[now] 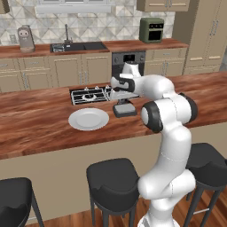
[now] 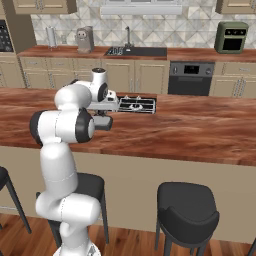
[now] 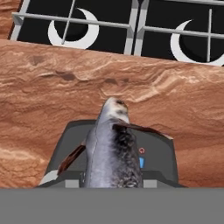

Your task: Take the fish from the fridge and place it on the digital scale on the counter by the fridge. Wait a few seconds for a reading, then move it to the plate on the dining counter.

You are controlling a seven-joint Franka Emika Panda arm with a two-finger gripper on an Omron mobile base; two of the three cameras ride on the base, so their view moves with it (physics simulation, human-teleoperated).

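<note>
Fish [image 3: 111, 148] head toward cooktop [image 3: 131, 26], lengthwise.

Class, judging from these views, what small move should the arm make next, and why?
Probably open the pincer and leave the fish for a reading: it is shut on the fish, directly over the digital scale, beside the plate.
</note>
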